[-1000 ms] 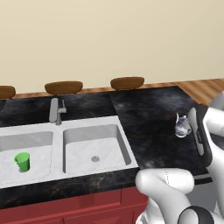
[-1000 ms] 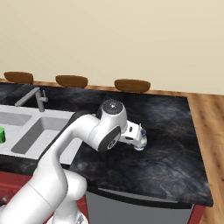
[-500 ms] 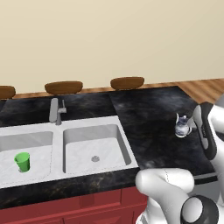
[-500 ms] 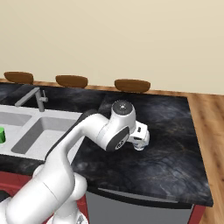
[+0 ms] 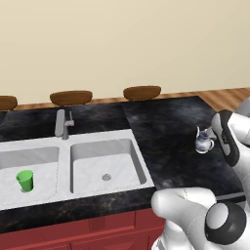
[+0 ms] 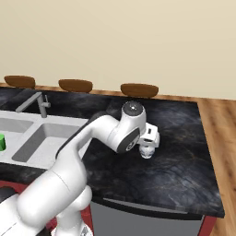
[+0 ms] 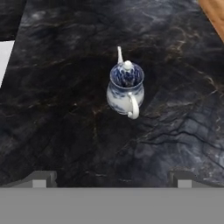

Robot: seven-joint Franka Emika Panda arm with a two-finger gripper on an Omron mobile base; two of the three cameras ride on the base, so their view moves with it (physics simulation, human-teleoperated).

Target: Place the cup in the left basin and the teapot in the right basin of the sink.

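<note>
The white-and-blue teapot (image 7: 125,89) stands upright on the black counter, right of the sink (image 5: 66,146), handle toward the camera in the hand view. My gripper (image 7: 113,180) hovers above it, open, with nothing between its fingertips (image 7: 41,178). From the right base view the hand (image 6: 150,136) covers the top of the teapot (image 6: 146,152). The teapot (image 5: 204,140) sits just left of my forearm in the left base view. The green cup (image 5: 25,180) stands upright in the left basin (image 5: 46,163). The right basin (image 5: 93,171) holds nothing but its drain.
A grey faucet (image 5: 63,123) rises behind the divider between the basins. Brown stool seats (image 5: 142,92) line the counter's far edge. The black counter (image 6: 175,170) ends at the right, with wood floor (image 6: 221,133) beyond. My own elbow (image 5: 219,222) fills the lower right.
The hand has drifted a little to the right and settled over the teapot. Its jaws stayed open. The teapot and the cup have not moved.
</note>
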